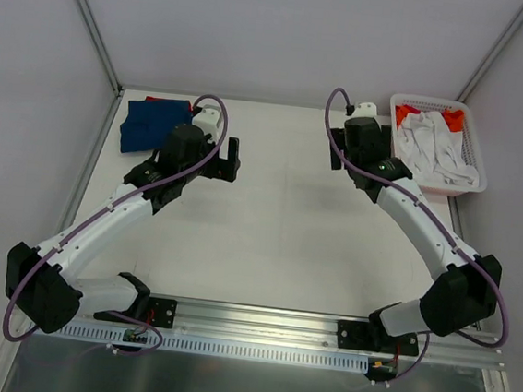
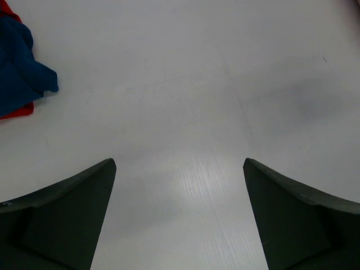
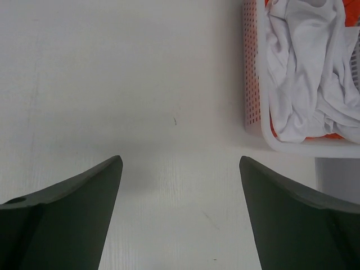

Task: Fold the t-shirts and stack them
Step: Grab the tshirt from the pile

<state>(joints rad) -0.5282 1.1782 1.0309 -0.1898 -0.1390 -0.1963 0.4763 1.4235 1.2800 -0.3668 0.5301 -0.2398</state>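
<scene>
A folded dark blue t-shirt (image 1: 153, 123) lies at the table's far left on top of a red t-shirt (image 1: 188, 106); only an edge of the red one shows. Both appear in the left wrist view, the blue (image 2: 22, 73) over the red (image 2: 17, 112). A crumpled white t-shirt (image 1: 437, 148) lies over an orange t-shirt (image 1: 454, 115) in the basket; both show in the right wrist view, white (image 3: 304, 73) and orange (image 3: 332, 135). My left gripper (image 1: 226, 160) (image 2: 180, 162) is open and empty, right of the blue shirt. My right gripper (image 1: 336, 149) (image 3: 180, 158) is open and empty, left of the basket.
The white plastic lattice basket (image 1: 434, 187) (image 3: 251, 67) stands at the back right corner of the white table (image 1: 277, 225). White walls with metal frame posts close in the back and sides. A slotted metal rail (image 1: 256, 348) runs along the near edge by the arm bases.
</scene>
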